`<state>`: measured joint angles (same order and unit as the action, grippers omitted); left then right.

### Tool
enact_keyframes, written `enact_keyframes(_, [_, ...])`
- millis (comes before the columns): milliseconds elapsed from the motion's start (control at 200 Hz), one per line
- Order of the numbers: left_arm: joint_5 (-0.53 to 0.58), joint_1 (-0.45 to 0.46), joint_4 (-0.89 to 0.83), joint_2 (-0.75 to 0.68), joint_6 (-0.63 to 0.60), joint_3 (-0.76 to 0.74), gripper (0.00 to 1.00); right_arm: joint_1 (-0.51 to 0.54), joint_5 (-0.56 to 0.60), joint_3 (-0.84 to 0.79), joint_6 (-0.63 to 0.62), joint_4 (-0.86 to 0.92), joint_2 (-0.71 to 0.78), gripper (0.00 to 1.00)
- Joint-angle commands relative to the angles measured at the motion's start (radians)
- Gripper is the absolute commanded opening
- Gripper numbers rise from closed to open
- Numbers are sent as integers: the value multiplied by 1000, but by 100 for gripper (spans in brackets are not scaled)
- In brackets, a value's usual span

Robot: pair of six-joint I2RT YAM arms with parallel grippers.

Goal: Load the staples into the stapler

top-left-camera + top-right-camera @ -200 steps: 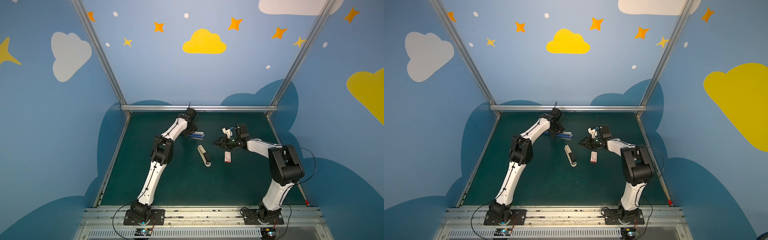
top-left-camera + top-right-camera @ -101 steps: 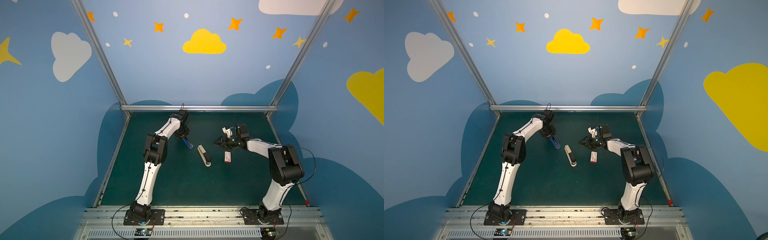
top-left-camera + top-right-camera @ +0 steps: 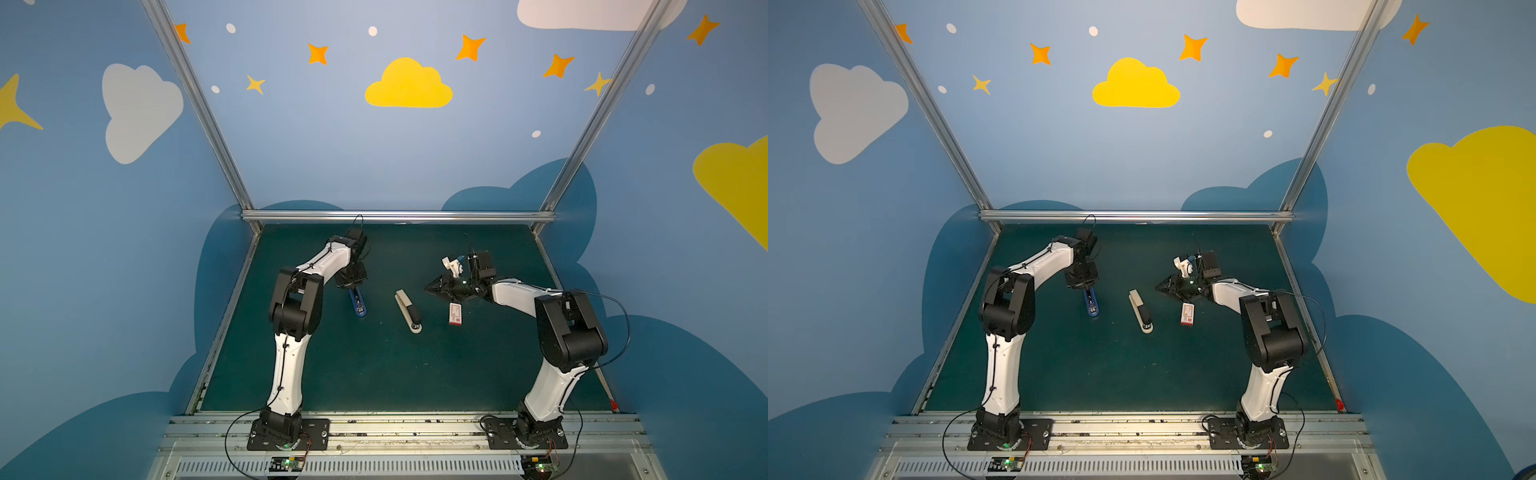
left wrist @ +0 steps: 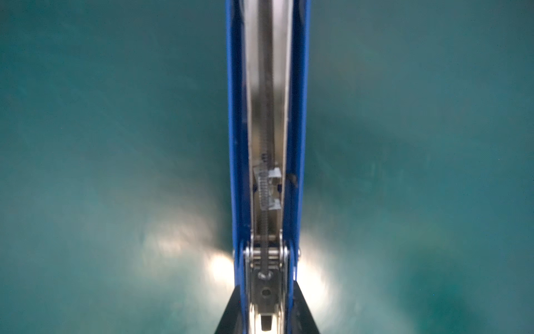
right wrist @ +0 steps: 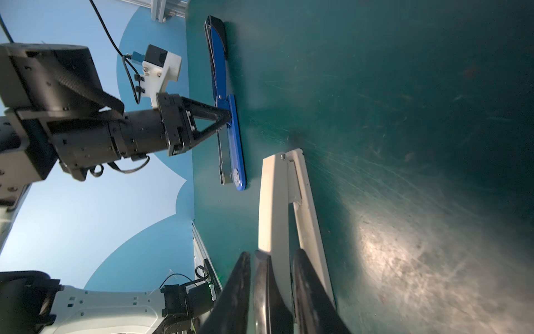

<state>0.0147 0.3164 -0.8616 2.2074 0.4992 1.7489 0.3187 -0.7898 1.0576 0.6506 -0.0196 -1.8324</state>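
Both top views: bright, even overhead light, sharp throughout; walls splay wide toward the edges. Short soft shadow hugs the blue stapler (image 3: 358, 304) on the green mat (image 3: 374, 365). Left wrist view: soft and smeared, two white glare patches flanking the stapler's hinge end. Right wrist view: hazy sheen on mat just right of the white stapler.

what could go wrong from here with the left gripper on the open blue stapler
1. The left gripper pinches the blue stapler only near its hinge, so the long open channel may swivel or slip when staples are pushed in.
2. The white stapler lies between the right gripper and the blue one; a reach across could knock it.
3. The staple box lies close beside the right gripper and might get swept aside.
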Motion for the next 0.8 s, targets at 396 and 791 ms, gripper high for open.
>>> enact_keyframes(396, [106,146,-61,-66,-296,-98,21,34,15,-21,-13,-2,42,27])
enact_keyframes(791, [124,149,-65,-143,-273,-94,59,44,88,10,-117,190,116,33])
